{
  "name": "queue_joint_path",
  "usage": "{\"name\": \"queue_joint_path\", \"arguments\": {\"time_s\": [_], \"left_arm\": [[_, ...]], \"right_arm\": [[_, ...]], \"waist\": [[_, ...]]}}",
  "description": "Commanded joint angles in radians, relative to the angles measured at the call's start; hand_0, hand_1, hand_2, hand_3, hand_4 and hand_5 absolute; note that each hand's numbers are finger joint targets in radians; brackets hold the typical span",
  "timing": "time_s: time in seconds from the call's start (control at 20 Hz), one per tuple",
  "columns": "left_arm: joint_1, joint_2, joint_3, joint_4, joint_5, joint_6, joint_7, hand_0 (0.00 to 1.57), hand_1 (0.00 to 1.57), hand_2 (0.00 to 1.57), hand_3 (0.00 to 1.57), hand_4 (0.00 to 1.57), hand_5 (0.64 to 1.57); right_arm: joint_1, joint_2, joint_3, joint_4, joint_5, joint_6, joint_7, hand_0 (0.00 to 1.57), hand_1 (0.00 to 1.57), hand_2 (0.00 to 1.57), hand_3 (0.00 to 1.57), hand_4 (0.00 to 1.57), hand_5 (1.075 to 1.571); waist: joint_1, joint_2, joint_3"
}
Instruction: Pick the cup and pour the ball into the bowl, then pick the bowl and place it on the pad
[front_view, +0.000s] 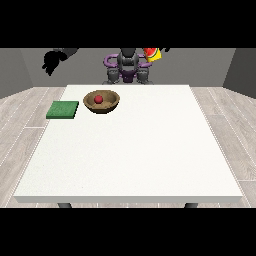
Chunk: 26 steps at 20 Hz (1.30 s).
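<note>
A brown wooden bowl (102, 102) sits on the white table (135, 150) at its far left part, and a red ball (98, 99) lies inside it. A flat green pad (63, 109) lies at the table's left edge, just left of the bowl. A yellow and red cup (152, 54) hangs tilted in the air beside the robot's torso, held by the hand at the view's right (163, 49), which is mostly cut off at the top. The hand at the view's left (50, 62) is raised high above the floor, left of the table, with fingers relaxed and holding nothing.
The robot's torso (127, 67) stands behind the table's far edge. Grey plank floor surrounds the table on all sides.
</note>
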<state>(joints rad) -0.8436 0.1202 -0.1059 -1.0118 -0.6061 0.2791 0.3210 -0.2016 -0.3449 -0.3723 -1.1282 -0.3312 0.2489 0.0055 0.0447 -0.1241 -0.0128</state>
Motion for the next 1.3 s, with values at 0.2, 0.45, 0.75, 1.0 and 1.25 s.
{"name": "queue_joint_path", "arguments": {"time_s": [0.2, 0.45, 0.75, 1.0, 1.25], "left_arm": [[0.007, 0.117, 0.347, -0.117, 0.525, -0.322, -0.151, 0.0, 0.0, 0.0, 0.0, 1.05, 1.567], [-0.001, 0.253, 0.464, -0.089, 0.673, -0.498, -0.16, 0.0, 0.0, 0.0, 0.0, 1.06, 1.558], [0.049, 0.344, 0.515, -0.095, 0.744, -0.574, -0.185, 0.0, 0.0, 0.0, 0.0, 0.99, 1.561], [0.106, 0.387, 0.535, -0.142, 0.781, -0.576, -0.155, 0.0, 0.0, 0.0, 0.0, 1.01, 1.536], [0.084, 0.449, 0.553, -0.198, 0.844, -0.633, -0.113, 0.0, 0.0, 0.0, 0.0, 1.01, 1.536]], "right_arm": [[0.051, 0.108, 0.006, 0.037, 0.031, -0.084, -0.086, 0.0, 0.0, 0.0, 0.0, 0.72, 1.565], [0.054, 0.195, 0.042, 0.06, 0.073, -0.123, -0.201, 0.0, 0.0, 0.0, 0.0, 0.74, 1.565], [-0.055, 0.187, 0.046, 0.189, 0.077, -0.117, -0.263, 0.0, 0.0, 0.0, 0.0, 0.69, 1.566], [-0.094, 0.213, 0.064, 0.313, 0.093, -0.122, -0.327, 0.0, 0.0, 0.0, 0.0, 0.57, 1.559], [-0.15, 0.175, 0.015, 0.466, 0.084, -0.094, -0.468, 0.0, 0.0, 0.0, 0.0, 0.52, 1.554]], "waist": [[0.11, 0.075, 0.01], [0.127, 0.161, 0.0126], [0.092, 0.23, 0.0133], [0.063, 0.205, 0.0132], [0.107, 0.286, 0.0138]]}}
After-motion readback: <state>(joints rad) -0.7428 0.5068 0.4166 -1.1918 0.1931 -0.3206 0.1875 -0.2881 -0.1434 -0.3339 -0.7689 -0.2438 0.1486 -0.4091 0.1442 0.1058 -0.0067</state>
